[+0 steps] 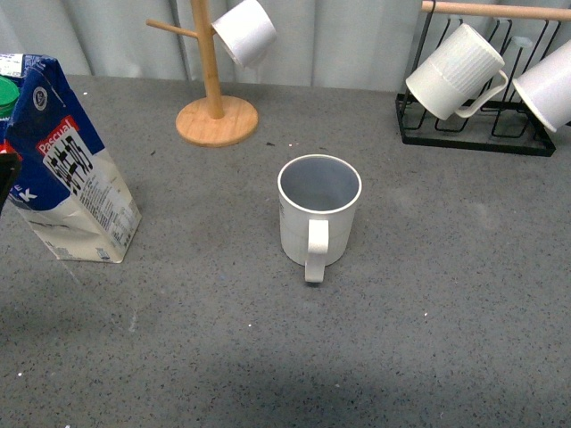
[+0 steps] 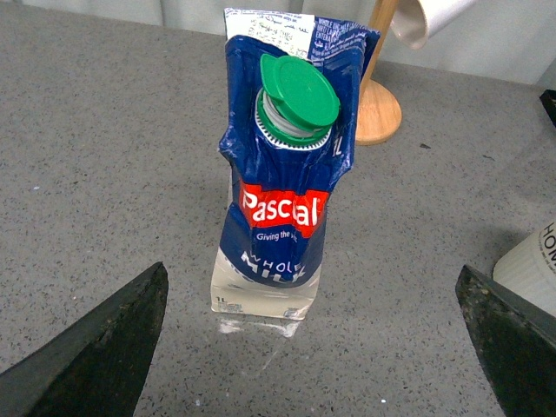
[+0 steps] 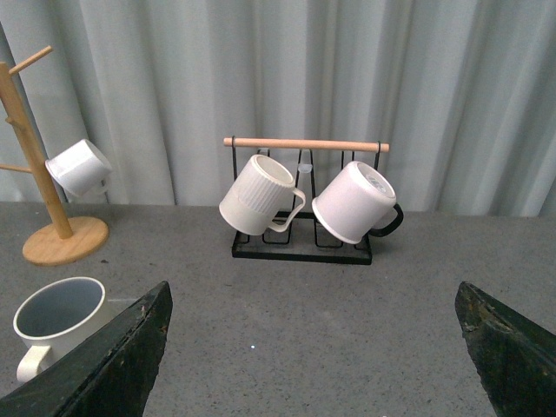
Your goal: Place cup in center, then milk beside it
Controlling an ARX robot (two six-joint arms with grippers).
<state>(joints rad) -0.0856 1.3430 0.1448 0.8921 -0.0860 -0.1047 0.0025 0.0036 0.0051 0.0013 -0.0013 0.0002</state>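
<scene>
The cup [image 1: 319,218] is a cream-white mug with a grey-blue inside. It stands upright in the middle of the grey table with its handle toward me, and it also shows in the right wrist view [image 3: 56,321]. At the left stands the milk [image 1: 76,178], a crumpled blue and cream carton with a green cap and a red "Pascual" label. My left gripper [image 2: 311,274] is open and faces the milk [image 2: 282,200], whose base lies a little ahead of the fingers [image 2: 113,347]; neither touches it. My right gripper [image 3: 313,287] is open over bare table, right of the cup.
A wooden mug tree [image 1: 214,107] at the back holds a smooth white cup [image 1: 245,31]. At the back right, a black wire rack [image 1: 473,134] carries a ribbed white mug [image 1: 455,71] and another white mug [image 1: 549,85]. A grey curtain closes the back.
</scene>
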